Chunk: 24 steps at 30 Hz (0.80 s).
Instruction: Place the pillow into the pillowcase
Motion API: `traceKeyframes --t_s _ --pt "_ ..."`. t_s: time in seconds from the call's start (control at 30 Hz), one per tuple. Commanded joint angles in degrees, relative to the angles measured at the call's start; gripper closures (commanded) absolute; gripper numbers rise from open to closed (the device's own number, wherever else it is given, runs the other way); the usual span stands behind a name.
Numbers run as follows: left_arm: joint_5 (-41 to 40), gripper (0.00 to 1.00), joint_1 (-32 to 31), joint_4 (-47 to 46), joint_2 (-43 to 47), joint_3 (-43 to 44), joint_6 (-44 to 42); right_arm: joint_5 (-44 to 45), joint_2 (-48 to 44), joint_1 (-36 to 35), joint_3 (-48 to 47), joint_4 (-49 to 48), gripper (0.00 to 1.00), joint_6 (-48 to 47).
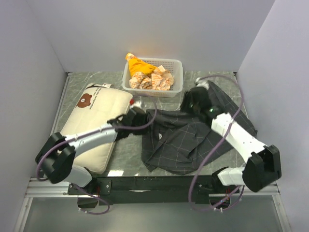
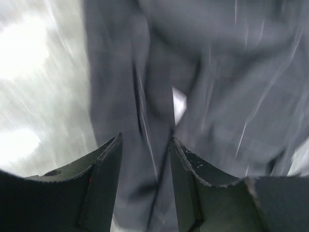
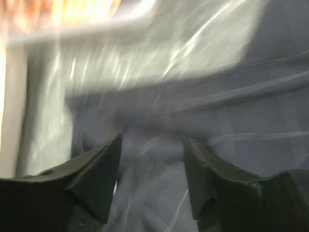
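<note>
Pillowcase (image 1: 178,145) lies crumpled beneath both inward-reaching arms, jaws apart.

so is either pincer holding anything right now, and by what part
Nothing is held. The left pincer and right pincer both stand open above the pillowcase, with no fabric pinched in either.
</note>
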<state>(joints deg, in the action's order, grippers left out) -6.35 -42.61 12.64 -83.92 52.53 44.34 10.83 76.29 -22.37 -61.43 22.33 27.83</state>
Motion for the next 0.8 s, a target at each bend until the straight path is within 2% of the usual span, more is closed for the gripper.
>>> traceKeyframes --t_s 0.0,0.1,0.17,0.27,0.43,0.63,0.73,0.77 --pt "-2.9 0.51 -7.8 -3.9 6.2 -6.6 4.8 -2.7 -3.5 -8.6 10.1 -5.3 0.51 -4.1" --pt "-3.7 0.48 -13.6 -6.5 7.6 -9.1 4.4 -2.3 -2.7 -14.4 14.6 -9.1 0.53 -6.1" --pt "-4.6 0.42 -16.9 -8.1 7.2 -9.2 2.8 -2.0 -0.2 -15.3 13.6 -8.7 0.54 -6.9" --pt "-8.1 0.37 -19.0 -5.4 2.8 -6.1 2.1 -0.5 3.4 -15.5 12.2 -7.8 0.55 -6.7" --pt "-13.0 0.39 -20.1 -2.3 -3.2 -1.4 0.1 2.5 4.0 -15.5 11.8 -5.3 0.57 -3.9" --pt "-15.0 0.40 -20.6 -1.8 -9.1 1.5 -2.0 1.6 0.8 -15.4 15.9 -6.3 0.57 -0.4" --pt "-14.7 0.43 -20.6 -1.7 -11.7 3.2 -2.8 0.9 -0.4 -15.4 17.6 -6.7 0.57 0.6" --pt "-14.9 0.48 -20.7 -1.6 -12.5 3.5 -2.4 1.0 -0.5 -15.3 17.8 -6.7 0.57 0.7"
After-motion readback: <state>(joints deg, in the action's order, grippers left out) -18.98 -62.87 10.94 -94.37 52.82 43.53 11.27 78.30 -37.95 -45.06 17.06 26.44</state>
